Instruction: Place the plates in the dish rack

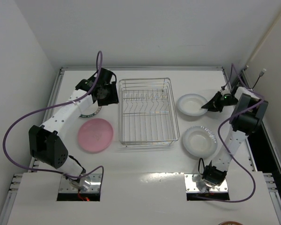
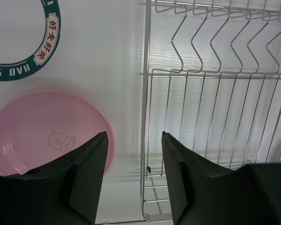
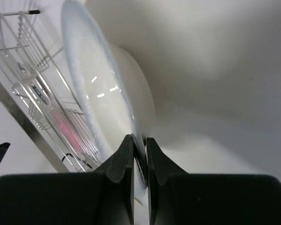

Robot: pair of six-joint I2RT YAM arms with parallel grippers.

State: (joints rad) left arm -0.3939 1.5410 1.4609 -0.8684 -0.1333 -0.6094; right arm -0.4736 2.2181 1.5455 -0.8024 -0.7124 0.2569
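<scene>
Operator: State of the right gripper (image 3: 139,144)?

Technician: Both fingers (image 3: 122,159) are closed onto the rim of the whitish plate (image 3: 103,89). The rim fills the thin gap between them.

Operator: Plate orientation?

Technician: Seen nearly edge-on. It rises from the fingers and leans toward the upper left, with its bulging side facing right.

Operator: Surroundings?

Technician: The dish rack (image 3: 23,89) sits at left, just beside the plate. A pink area (image 3: 64,127) shows through its wires and cannot be identified.

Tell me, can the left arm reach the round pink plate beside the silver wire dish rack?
Probably yes: the left gripper is open and empty, and the round pink plate lies uncovered close by.
</scene>
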